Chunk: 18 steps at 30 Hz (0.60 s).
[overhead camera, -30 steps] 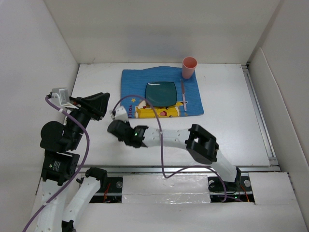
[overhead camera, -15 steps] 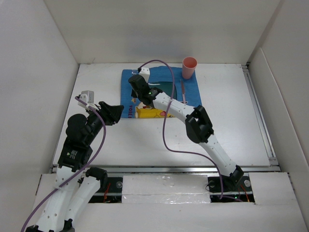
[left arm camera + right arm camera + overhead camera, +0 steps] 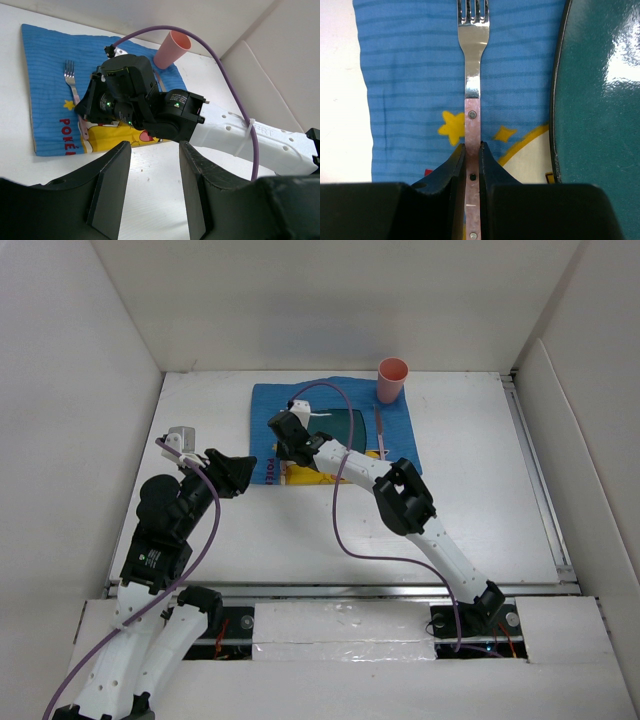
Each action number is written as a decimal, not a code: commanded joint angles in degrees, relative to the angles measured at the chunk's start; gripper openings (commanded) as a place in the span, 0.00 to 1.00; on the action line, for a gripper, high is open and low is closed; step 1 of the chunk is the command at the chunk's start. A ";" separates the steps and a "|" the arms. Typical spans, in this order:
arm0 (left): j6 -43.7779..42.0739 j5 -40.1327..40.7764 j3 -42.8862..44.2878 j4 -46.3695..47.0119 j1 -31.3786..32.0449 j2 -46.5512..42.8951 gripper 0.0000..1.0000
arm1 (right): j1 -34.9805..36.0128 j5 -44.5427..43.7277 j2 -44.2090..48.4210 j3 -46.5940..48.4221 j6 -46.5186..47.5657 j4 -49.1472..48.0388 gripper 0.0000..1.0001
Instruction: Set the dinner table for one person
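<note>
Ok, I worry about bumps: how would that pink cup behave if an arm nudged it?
The pink cup stands upright, taller than wide, so a sideways nudge would probably tip it. It looks like thin plastic, likely light. Its round, tapered wall suggests it would roll in a curve once down.

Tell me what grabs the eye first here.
The right arm stretches across the table, its right tool shut on the pink handle of a fork that lies on the blue placemat, just beside the dark green plate. A pink cup stands at the mat's far right corner. The left tool hangs open on the near left side, holding nothing.
</note>
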<state>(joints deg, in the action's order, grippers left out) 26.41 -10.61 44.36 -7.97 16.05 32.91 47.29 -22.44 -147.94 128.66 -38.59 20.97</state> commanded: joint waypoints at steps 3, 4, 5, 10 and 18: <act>-0.66 -0.81 0.11 3.22 0.21 -0.03 0.40 | -0.35 1.52 2.12 -1.92 -1.93 -3.83 0.23; -0.66 -0.73 0.11 3.22 0.21 -0.03 0.40 | -0.35 1.61 2.48 -2.36 -2.19 -4.09 0.27; -0.75 -0.64 0.11 3.13 0.21 0.05 0.40 | -0.35 1.61 3.00 -3.49 -2.19 -5.05 0.32; -1.28 1.20 0.38 2.26 0.21 0.23 0.41 | 0.26 1.78 11.85 -7.98 -0.97 -8.74 0.55; -0.93 2.70 -0.06 1.90 0.21 -0.39 0.60 | 2.80 -1.47 36.38 -23.78 4.13 -16.57 0.92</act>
<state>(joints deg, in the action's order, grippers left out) 25.96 -8.80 44.36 -7.99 16.05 32.91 48.05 -20.99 -123.66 107.68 -37.50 12.93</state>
